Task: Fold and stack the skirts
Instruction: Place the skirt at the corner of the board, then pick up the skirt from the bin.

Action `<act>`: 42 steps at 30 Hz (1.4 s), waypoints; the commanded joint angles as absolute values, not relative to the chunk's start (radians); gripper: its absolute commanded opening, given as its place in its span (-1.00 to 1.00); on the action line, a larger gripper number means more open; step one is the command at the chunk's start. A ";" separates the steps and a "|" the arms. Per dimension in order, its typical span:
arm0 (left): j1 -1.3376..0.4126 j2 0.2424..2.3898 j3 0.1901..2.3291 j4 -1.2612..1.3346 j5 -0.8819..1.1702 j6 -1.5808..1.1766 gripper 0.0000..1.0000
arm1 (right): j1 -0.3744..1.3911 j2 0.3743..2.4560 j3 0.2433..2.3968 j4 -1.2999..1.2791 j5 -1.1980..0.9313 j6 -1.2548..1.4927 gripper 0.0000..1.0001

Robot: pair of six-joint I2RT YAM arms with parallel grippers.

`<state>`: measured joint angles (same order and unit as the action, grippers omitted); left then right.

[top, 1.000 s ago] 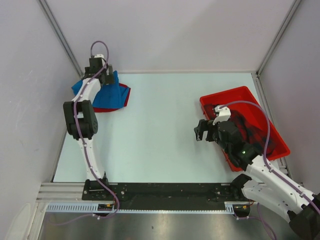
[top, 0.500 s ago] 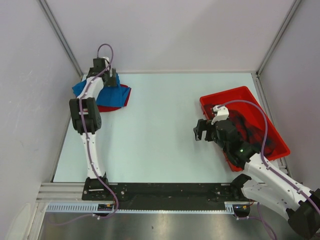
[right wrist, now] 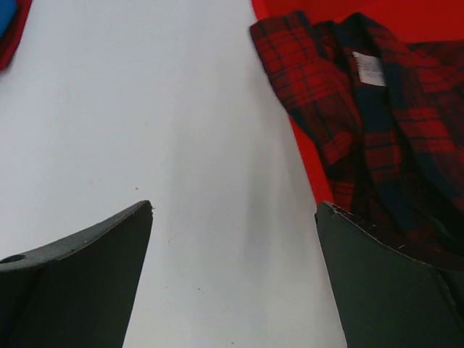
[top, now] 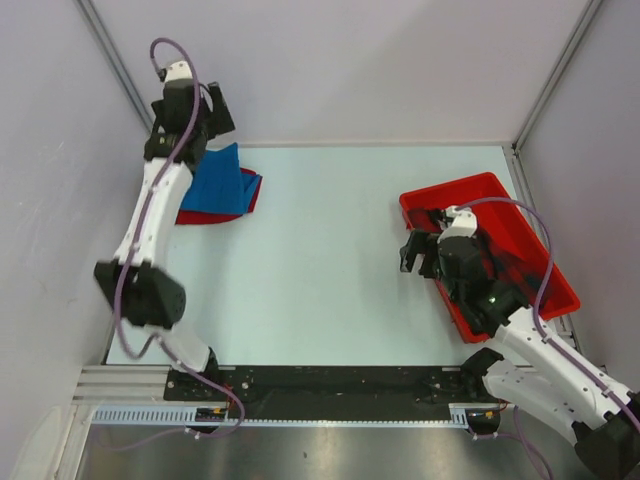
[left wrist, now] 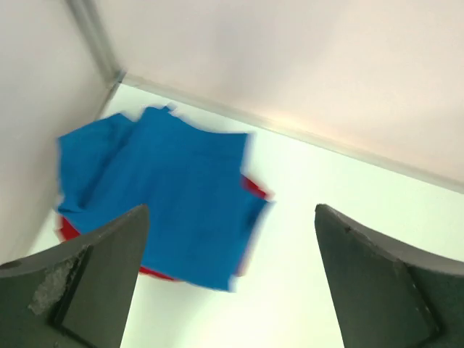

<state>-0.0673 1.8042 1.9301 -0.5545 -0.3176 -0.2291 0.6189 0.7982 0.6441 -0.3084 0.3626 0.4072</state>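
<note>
Nearby: red tray (top: 482,194) holds plaid skirt (right wrist: 377,138) | blue skirt (top: 215,185) atop red skirt (top: 195,217)

Pale table (top: 320,270), red skirt (top: 205,217) (far left), tray (top: 452,188)

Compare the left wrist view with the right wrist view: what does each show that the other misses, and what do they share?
Left wrist only: the whole blue skirt lying on the red skirt, near the wall corner. Right wrist only: the plaid skirt crumpled in the red tray. Both: the pale table and open, empty jaws of the left gripper and right gripper; the right wrist view also catches a sliver of that pile at its top left.
</note>
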 commanded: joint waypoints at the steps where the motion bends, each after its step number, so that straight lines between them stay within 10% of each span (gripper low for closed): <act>1: -0.175 1.481 1.543 -0.566 -0.347 -0.466 1.00 | 0.556 0.808 0.759 -0.429 0.471 0.491 0.99; 6: -0.397 1.085 0.955 -0.218 -0.362 -0.520 1.00 | 0.344 0.847 0.818 -0.664 0.437 0.569 0.99; 22: -0.551 0.917 0.719 -0.293 -0.353 -0.629 0.99 | -0.081 0.999 0.689 -0.621 0.143 0.558 0.99; 25: -0.549 0.902 0.712 -0.293 -0.373 -0.629 1.00 | -0.084 1.008 0.660 -0.591 0.121 0.574 0.77; 29: -0.551 0.870 0.696 -0.284 -0.387 -0.629 0.99 | -0.087 0.947 0.643 -0.551 0.072 0.581 -0.54; 32: -0.551 0.850 0.690 -0.284 -0.397 -0.624 1.00 | -0.089 0.836 0.646 -0.497 0.011 0.552 -1.00; 42: -0.549 0.845 0.687 -0.282 -0.391 -0.626 1.00 | -0.087 0.600 0.896 -0.387 -0.135 0.440 -1.00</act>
